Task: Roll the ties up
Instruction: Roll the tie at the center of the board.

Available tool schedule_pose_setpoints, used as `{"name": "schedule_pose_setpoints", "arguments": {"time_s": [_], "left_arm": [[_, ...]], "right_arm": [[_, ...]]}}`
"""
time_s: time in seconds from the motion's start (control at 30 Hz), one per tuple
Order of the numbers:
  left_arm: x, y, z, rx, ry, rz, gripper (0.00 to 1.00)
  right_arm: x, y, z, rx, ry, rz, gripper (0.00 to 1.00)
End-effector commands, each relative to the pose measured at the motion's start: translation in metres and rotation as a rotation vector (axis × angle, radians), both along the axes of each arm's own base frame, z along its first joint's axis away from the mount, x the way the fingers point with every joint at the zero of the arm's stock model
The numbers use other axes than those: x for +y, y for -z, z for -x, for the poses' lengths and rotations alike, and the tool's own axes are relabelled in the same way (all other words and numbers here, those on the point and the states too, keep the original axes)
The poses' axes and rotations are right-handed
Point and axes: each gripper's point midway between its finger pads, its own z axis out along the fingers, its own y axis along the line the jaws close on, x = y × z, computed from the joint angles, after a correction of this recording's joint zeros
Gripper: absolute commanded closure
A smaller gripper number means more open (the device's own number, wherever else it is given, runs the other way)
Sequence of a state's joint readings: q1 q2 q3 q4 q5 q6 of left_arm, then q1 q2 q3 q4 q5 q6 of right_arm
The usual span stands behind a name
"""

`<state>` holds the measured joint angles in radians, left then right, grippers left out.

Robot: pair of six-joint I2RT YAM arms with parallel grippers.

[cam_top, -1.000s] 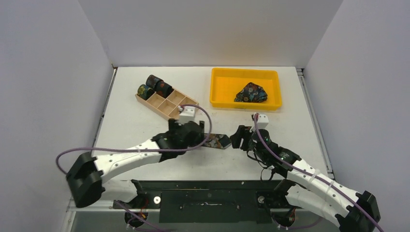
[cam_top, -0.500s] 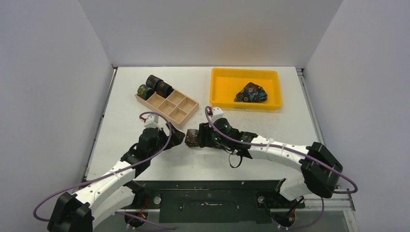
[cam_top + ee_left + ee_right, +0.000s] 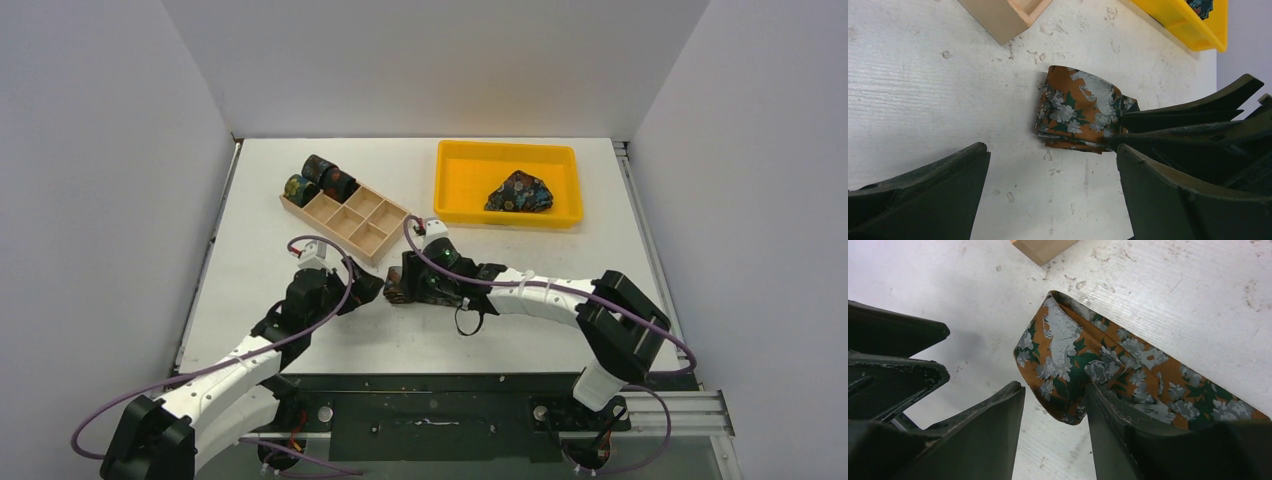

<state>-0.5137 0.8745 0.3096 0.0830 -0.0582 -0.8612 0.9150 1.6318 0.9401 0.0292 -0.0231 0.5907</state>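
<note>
White tabletop: three rolled ties sit in the wooden compartment box, upper left. At centre, the right gripper pinches a seemingly half-rolled orange floral tie; the left gripper stands spread beside it. One crumpled tie lies in the yellow tray, upper right.

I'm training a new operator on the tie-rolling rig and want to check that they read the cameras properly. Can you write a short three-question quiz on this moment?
1. True or false: the left claw is clamped on the orange tie.
2. How many rolled ties sit in the wooden box? A) one B) three C) five
3. Fill the blank: the yellow tray holds one bunched-up, unrolled ____.

Key
1. False. It is open, with both fingers to the left of the orange tie. The right claw pinches it.
2. B
3. tie
</note>
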Motion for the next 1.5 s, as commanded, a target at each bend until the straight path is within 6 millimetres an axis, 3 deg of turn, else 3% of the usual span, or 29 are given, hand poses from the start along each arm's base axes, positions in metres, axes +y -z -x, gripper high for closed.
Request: {"name": "schedule_pose_setpoints", "arguments": {"time_s": [0.0, 0.53, 1.0, 1.23, 1.47], "left_arm": [[-0.009, -0.012, -0.007, -0.043, 0.018, 0.052, 0.02], [-0.022, -0.004, -0.010, -0.003, 0.064, 0.077, 0.00], [-0.017, -0.005, -0.005, 0.000, 0.064, 0.057, 0.00], [-0.008, -0.009, -0.003, -0.012, 0.030, 0.045, 0.00], [-0.005, -0.010, -0.001, -0.015, 0.021, 0.038, 0.00]], "right_arm": [[-0.008, 0.000, -0.014, -0.028, 0.043, -0.013, 0.51], [-0.037, 0.031, -0.016, 0.031, 0.088, 0.011, 0.53], [-0.041, 0.027, -0.026, 0.050, 0.090, -0.009, 0.51], [-0.038, 0.008, -0.030, 0.028, 0.088, -0.038, 0.49], [-0.037, -0.033, -0.036, -0.031, 0.080, -0.071, 0.46]]}}
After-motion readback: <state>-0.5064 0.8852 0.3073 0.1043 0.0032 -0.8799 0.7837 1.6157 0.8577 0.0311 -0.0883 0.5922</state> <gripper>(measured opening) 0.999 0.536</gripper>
